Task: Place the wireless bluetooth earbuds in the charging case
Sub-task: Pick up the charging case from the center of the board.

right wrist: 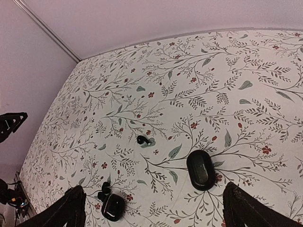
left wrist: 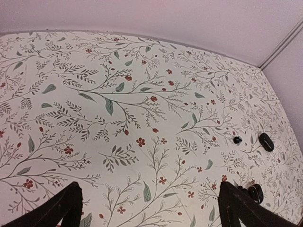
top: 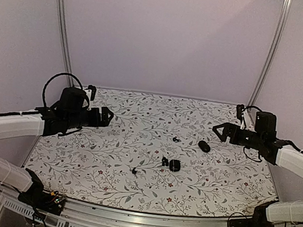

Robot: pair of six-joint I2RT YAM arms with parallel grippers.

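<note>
Two black pebble-shaped cases lie mid-table: one (top: 204, 146) to the right and one (top: 174, 165) nearer the front. Tiny black earbuds lie loose: one (top: 175, 139) left of the right case, one (top: 165, 161) touching the nearer case, one (top: 134, 170) alone further left. The right wrist view shows the flat oval case (right wrist: 201, 170), a lone earbud (right wrist: 143, 140), the other case (right wrist: 112, 206) and earbuds (right wrist: 104, 191) beside it. My left gripper (top: 107, 116) (left wrist: 151, 213) is open and empty at the left. My right gripper (top: 218, 130) (right wrist: 154, 213) is open and empty, above and behind the right case.
The table has a floral cloth (top: 107, 158), with plain walls behind and at both sides. The left wrist view shows a case (left wrist: 266, 141) and an earbud (left wrist: 237, 140) far right, and the other case (left wrist: 256, 191) by its right finger.
</note>
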